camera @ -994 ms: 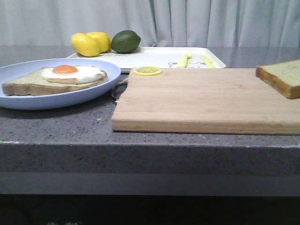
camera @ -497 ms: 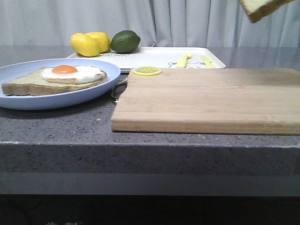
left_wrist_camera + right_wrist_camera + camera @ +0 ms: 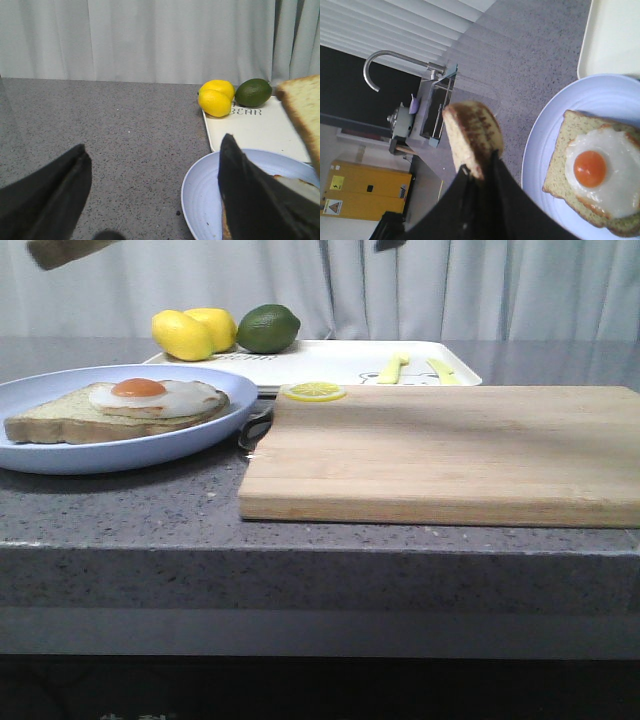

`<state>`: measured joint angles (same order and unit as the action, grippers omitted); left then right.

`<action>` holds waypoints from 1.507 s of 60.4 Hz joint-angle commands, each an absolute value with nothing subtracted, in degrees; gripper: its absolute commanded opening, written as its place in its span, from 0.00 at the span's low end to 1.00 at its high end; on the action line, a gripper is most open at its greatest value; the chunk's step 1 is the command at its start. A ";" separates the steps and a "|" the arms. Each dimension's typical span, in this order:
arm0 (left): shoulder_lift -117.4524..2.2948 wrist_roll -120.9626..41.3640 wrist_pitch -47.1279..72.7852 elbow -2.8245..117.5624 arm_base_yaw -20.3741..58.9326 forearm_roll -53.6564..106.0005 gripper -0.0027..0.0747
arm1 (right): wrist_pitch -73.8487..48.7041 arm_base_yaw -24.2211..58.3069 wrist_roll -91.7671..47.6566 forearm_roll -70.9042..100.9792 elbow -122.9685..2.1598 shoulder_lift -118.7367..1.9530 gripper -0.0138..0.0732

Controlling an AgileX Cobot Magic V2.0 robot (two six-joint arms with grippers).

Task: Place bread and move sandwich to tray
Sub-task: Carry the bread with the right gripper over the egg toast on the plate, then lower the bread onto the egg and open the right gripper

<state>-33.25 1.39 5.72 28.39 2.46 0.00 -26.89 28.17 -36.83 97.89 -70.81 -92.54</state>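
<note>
Right wrist view, right gripper (image 3: 479,172) raised, fingers (image 3: 465,195) clamping bread (image 3: 470,137) (above plate (image 3: 545,150)).

My right gripper (image 3: 479,172) is black, clamping bread (image 3: 470,137) with pale crumb and brown crust. Plate (image 3: 215,420) pale blue; egg (image 3: 160,396) white, orange yolk. Tray (image 3: 330,362) white; board (image 3: 440,455) light wood-grain.

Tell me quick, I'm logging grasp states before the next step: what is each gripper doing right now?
Left gripper: open, jaws spread wide, holding nothing.
Right gripper: shut on the thick plain brown-crusted toast slice.
</note>
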 commanded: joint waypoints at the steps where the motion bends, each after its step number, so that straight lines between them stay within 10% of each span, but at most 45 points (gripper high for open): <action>1: -33.69 1.71 0.97 30.58 2.41 0.00 0.69 | -24.21 30.69 -44.20 110.61 -73.09 -93.81 0.09; 26: -33.69 1.71 0.97 30.58 2.41 0.00 0.70 | -24.71 31.34 -44.36 110.49 -78.90 -105.31 0.12; 52: -33.69 1.71 0.97 30.58 2.41 0.00 0.70 | -27.53 30.94 -44.36 106.79 -76.10 -104.43 0.58; 79: -33.69 1.71 0.97 30.58 2.41 0.00 0.70 | -37.34 17.57 -44.41 91.91 -64.60 -85.88 0.57; 91: -33.69 1.71 0.97 30.58 2.41 0.00 0.69 | -43.86 7.85 -44.36 75.52 -63.47 -76.86 0.24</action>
